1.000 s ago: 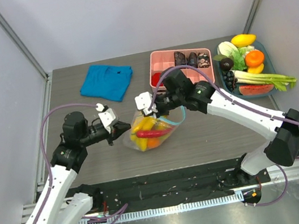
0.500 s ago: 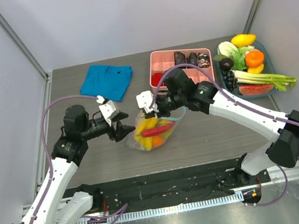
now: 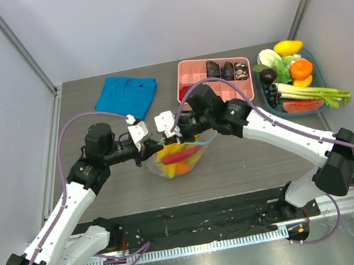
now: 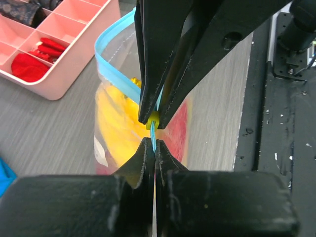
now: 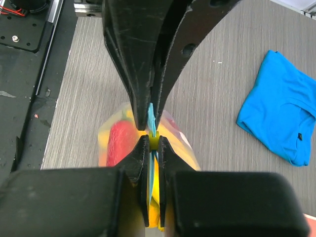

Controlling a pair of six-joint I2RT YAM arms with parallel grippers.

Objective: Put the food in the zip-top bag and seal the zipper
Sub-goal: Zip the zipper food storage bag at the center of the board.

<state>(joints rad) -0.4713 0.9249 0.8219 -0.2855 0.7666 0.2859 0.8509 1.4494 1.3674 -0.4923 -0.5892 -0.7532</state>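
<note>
Pinching the zipper (image 4: pixel 116 75) from both sides: left gripper (image 4: pixel 153 143) and right gripper (image 5: pixel 153 140) are each clenched on the teal strip, tips facing and almost touching one another. Beyond the pinch the strip bows open in the left wrist view, so the seal is not yet done. Position: the zip-top bag (image 3: pixel 177 165) sits mid-surface (image 3: pixel 256 156) between the arms, with the food (image 3: pixel 180 153) (red, yellow and orange pieces) inside. Judgement: the film is thin, soft and slippery and likely crumples under load. Contents look light but bulgy, spreading the mouth. Best hold is the stiffer strip, not the film, one gripper anchoring while the other slides along.
</note>
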